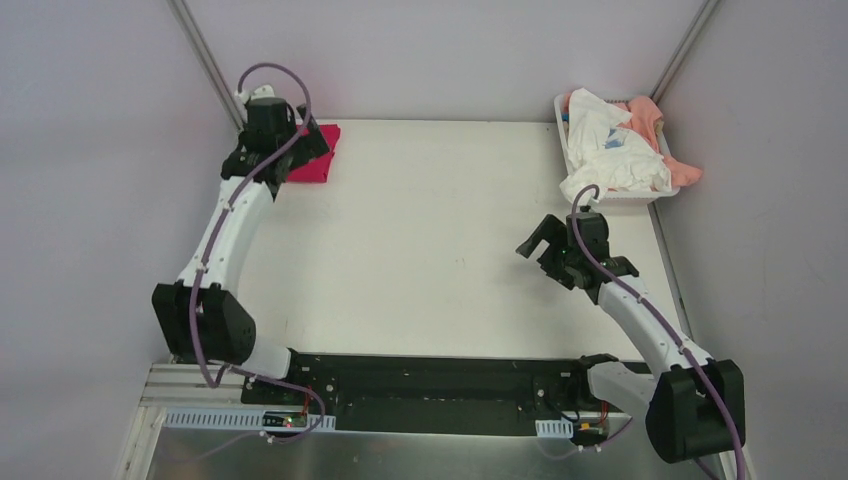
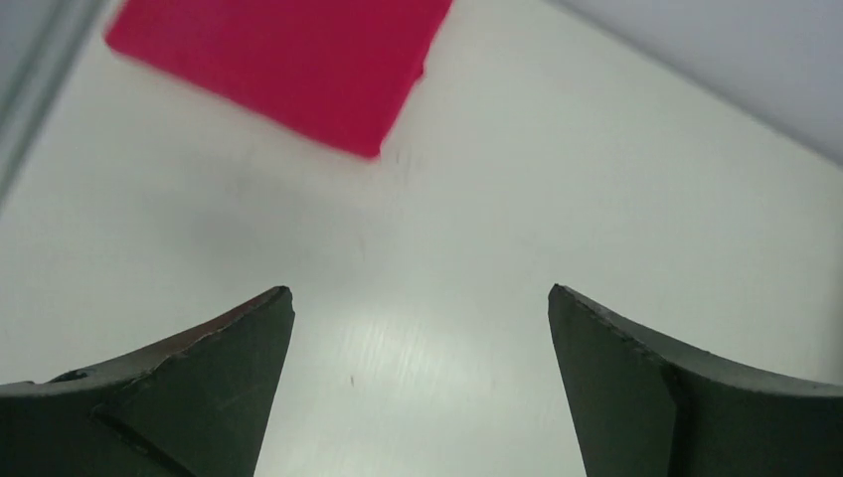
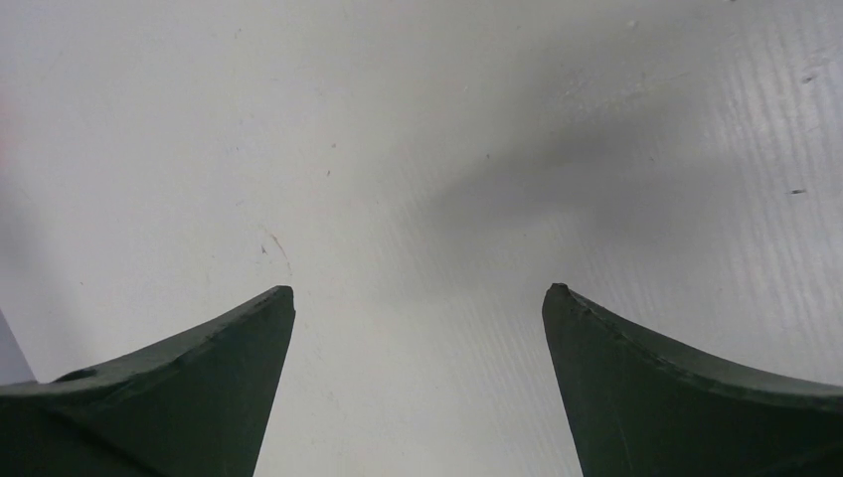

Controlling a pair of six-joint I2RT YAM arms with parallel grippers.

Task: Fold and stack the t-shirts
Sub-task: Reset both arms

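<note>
Bench [image 1: 450, 250] fills most of the overhead view, its pale top carrying everything. The left arm [image 1: 225, 230] reaches to the far left corner; the right arm [image 1: 640, 320] bends toward the far right. There a white basket [image 1: 645, 198] sits at the bench edge, heaped with crumpled cloth: a white t-shirt [image 1: 610, 150] with blue print on top, and a peach-pink t-shirt [image 1: 655, 118] spilling over the far right rim. In the far left corner lies the magenta-red t-shirt [image 1: 318, 160], folded into a flat rectangle, partly hidden from above by the left wrist. The left fingers [image 2: 199, 378] hang spread wide and empty just beside that folded shirt, apart from it; the right fingers [image 3: 676, 378] are likewise parted with nothing between them, over the bench surface a little near and left of the basket. We judge that one shirt is folded and laid as the base of the stack, and that the step in hand is fetching the next. That calls for the right arm to reach into the basket, pinch the white shirt alone, lift it free of the pink one, and bring it to mid-bench where both arms can spread it.
</note>
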